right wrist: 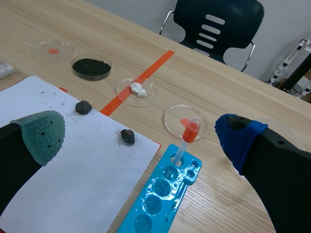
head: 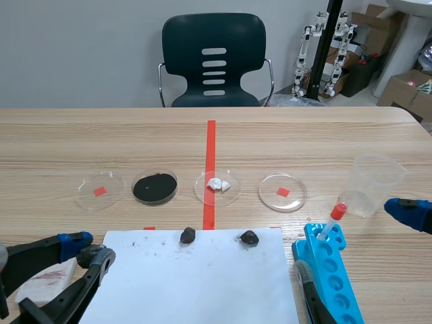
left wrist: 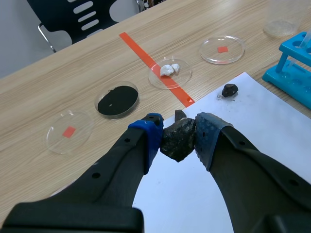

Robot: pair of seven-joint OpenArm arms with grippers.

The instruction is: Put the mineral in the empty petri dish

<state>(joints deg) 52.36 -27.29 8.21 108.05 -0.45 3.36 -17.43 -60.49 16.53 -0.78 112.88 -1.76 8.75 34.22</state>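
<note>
Rock (left wrist: 179,140): a dark grey-black lump, rough and angular, with a dull sheen on its facets. It is the largest stone in the left wrist view. It sits right at the tips of the left gripper (left wrist: 178,138), pinched from both sides by the dotted pads (left wrist: 208,138), so the jaws stand only a rock's width apart and are clamped on it. Most of the rock shows in the gap, and its sides press into the pads.

It looks a little longer along the fingers than from pad to pad, so its long axis runs roughly forward and down, not across the grip. The narrower, blunter end points down toward the white sheet (head: 202,290). How far it tilts cannot be told.

The gripper holds it near the left edge of that sheet on the near side of the table, well short of the row of dishes. In that row, from the left, are an empty dish (head: 100,190), a dish of black powder (head: 154,187), a dish with white lumps (head: 217,186) and a second empty dish (head: 282,192). Two smaller dark stones (head: 187,235) (head: 249,237) lie at the far edge of the sheet.

The right gripper (right wrist: 140,131) is spread wide with nothing in it, above the blue tube rack (head: 332,270).
</note>
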